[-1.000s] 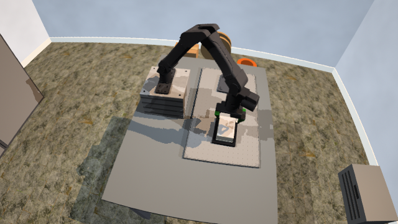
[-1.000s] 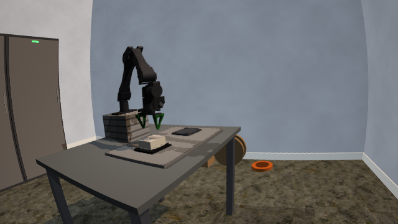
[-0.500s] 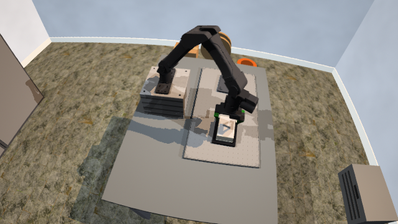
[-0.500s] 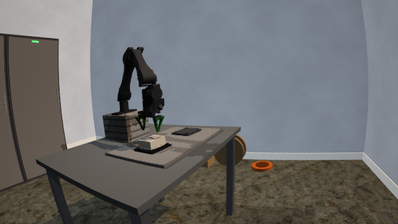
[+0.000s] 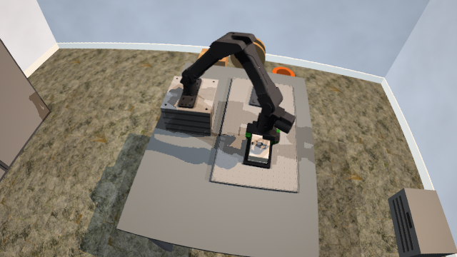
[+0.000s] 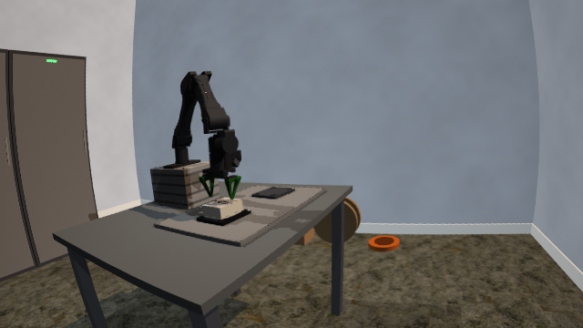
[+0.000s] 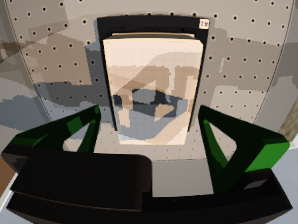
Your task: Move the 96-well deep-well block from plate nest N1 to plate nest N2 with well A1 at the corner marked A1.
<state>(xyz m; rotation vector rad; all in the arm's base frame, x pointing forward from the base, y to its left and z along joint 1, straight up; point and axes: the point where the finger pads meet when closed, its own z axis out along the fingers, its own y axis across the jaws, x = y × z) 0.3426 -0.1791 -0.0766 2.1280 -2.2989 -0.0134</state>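
Note:
The pale deep-well block point(image 5: 259, 150) sits in the black plate nest N1 point(image 5: 257, 163) on the perforated mat; it also shows in the side view point(image 6: 222, 209) and the wrist view point(image 7: 153, 92). A small white corner mark point(image 7: 204, 24) lies at the nest's far right corner in the wrist view. My gripper point(image 6: 220, 187) hangs just above the block's near end, fingers open wide, green tips point(image 7: 152, 139) on either side of it without touching. The empty black nest N2 point(image 5: 255, 97) lies farther along the mat, also in the side view point(image 6: 273, 192).
The arm's base stands on a stacked grey pedestal point(image 5: 189, 107) at the mat's left. An orange ring point(image 6: 383, 242) and a wooden spool point(image 6: 339, 221) lie on the floor beyond the table. A grey box point(image 5: 418, 221) stands on the floor at the right.

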